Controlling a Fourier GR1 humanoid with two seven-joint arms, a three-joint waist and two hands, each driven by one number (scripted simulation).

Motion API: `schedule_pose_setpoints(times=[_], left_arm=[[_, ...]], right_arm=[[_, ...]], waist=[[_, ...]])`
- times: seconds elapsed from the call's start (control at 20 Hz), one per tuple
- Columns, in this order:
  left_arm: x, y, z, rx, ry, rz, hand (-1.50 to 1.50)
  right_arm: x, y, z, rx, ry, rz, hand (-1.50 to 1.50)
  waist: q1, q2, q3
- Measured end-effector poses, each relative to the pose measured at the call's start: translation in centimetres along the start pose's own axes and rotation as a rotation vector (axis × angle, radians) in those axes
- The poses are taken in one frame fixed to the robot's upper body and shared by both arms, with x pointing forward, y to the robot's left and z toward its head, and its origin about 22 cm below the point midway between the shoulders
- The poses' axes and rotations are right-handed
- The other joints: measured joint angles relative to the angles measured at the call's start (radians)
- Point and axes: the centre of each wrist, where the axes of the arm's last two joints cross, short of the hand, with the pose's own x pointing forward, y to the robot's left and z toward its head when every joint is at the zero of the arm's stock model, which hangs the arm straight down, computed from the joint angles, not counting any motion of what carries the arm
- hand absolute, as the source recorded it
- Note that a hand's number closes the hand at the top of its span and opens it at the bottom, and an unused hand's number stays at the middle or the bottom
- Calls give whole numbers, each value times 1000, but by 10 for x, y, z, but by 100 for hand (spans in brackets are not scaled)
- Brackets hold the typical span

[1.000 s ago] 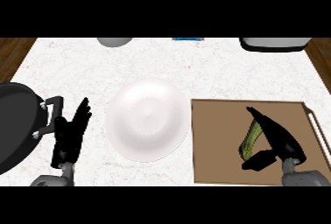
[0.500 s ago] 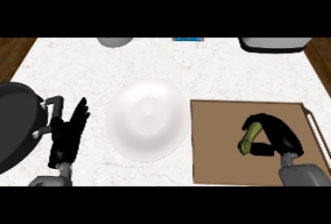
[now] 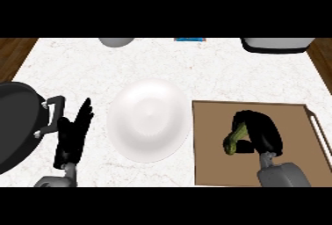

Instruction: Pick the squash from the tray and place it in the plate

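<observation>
A green squash (image 3: 234, 138) lies on the brown tray (image 3: 211, 167) at the right of the counter. My right hand (image 3: 262, 132) is on the tray with its fingers and thumb curled round the squash, hiding most of it. The white plate (image 3: 149, 119) sits in the middle of the counter, left of the tray, with nothing on it. My left hand (image 3: 74, 134) rests open at the lower left, fingers straight and pointing up, between the plate and a black pan.
A black pan (image 3: 16, 123) with a metal handle sits at the left edge. At the far edge of the counter are a grey bowl (image 3: 117, 41), a small blue item (image 3: 190, 39) and a grey container (image 3: 277, 45).
My right hand's fingers, straight over the squash a second ago, have curled round it. The left hand has not moved.
</observation>
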Motion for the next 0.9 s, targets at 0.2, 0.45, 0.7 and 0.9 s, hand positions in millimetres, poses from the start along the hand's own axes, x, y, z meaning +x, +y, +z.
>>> schedule_pose_setpoints(times=[0.2,0.45,0.7,0.9], left_arm=[[6,-10,-2,-55,-23,-19,0],[12,-20,-6,-99,-37,-31,0],[15,-23,-10,-102,-28,-29,0],[17,-19,-12,-100,-24,-25,0]], right_arm=[[88,22,4,-23,-124,33,150],[166,26,17,-129,-209,73,150],[219,16,32,-331,-221,49,150],[244,9,37,-450,-230,68,150]], waist=[[70,7,0],[113,11,1],[110,5,1],[103,4,1]])
